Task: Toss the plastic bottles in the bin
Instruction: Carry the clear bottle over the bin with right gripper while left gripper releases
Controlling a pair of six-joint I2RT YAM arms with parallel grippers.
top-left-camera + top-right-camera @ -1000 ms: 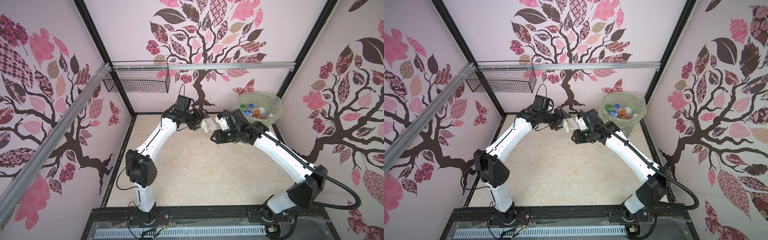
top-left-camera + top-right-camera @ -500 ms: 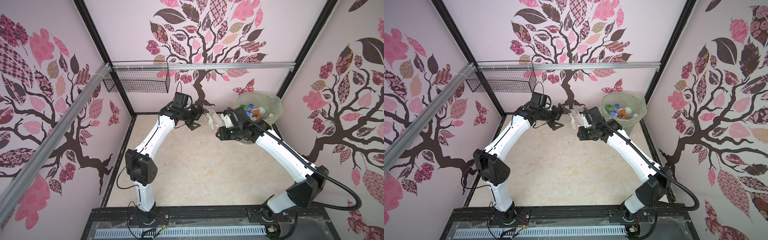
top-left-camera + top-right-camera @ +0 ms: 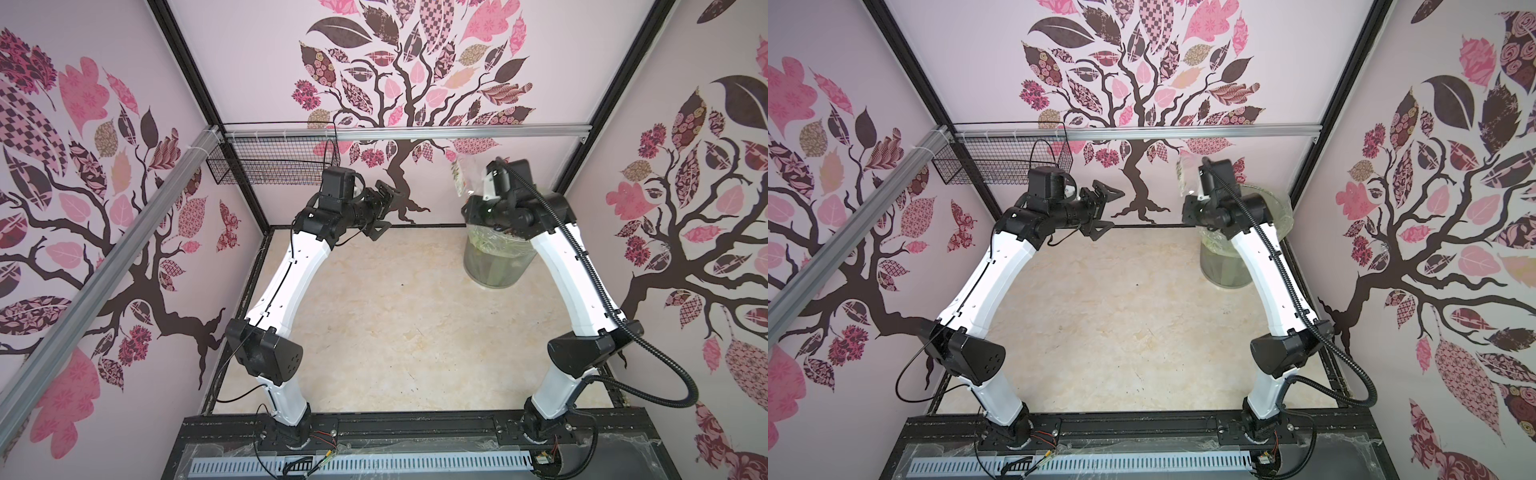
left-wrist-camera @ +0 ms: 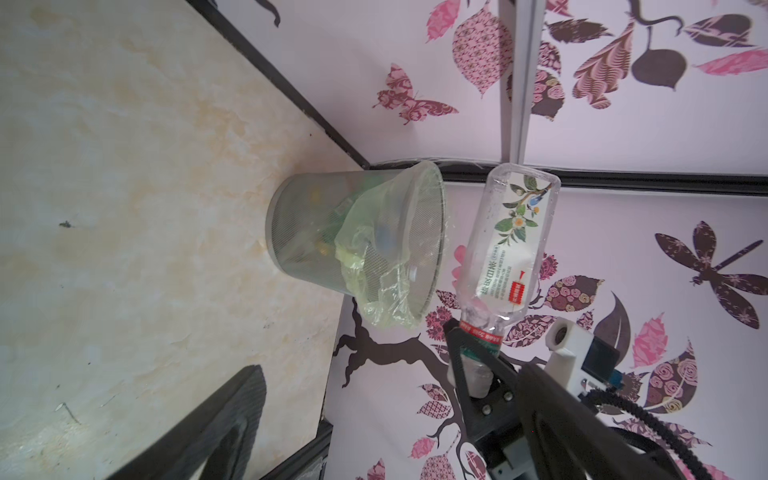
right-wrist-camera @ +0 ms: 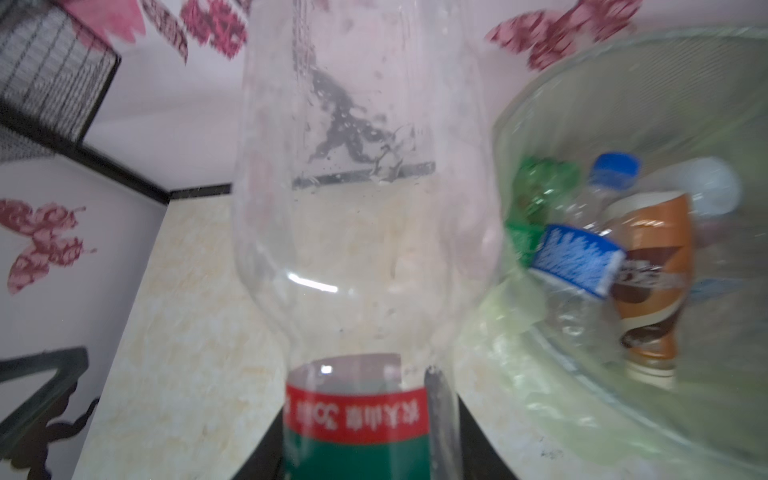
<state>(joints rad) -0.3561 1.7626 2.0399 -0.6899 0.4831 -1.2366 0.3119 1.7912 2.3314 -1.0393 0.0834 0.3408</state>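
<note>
Left pincer [image 3: 387,212]: jaws spread wide, nothing held; raised over the far edge of the surface [image 3: 374,316], left of the middle, well apart from the bottle.
Right pincer [image 4: 478,357]: closed to a narrow gap on the neck and cap of a bottle [image 4: 507,241]; raised near the far right corner of the surface.
Held bottle: clear, with a white label printed with leaves and a red and green band at the neck; its base is turned away from the pincer. In both top views it is seen just left of the bin's rim, not inside it [image 3: 1183,178].
Bin [image 3: 494,266]: stood upright in the far right corner of the surface, lined with a greenish bag; partly hidden by the right arm in both top views.
Bin contents: a blue-labelled bottle [image 5: 577,257], a brown bottle [image 5: 652,270], a green bottle [image 5: 536,195] and a white bottle [image 5: 706,187] are seen lying inside.
Basket [image 3: 270,166]: black wire, hung on the rail at the far left corner.
</note>
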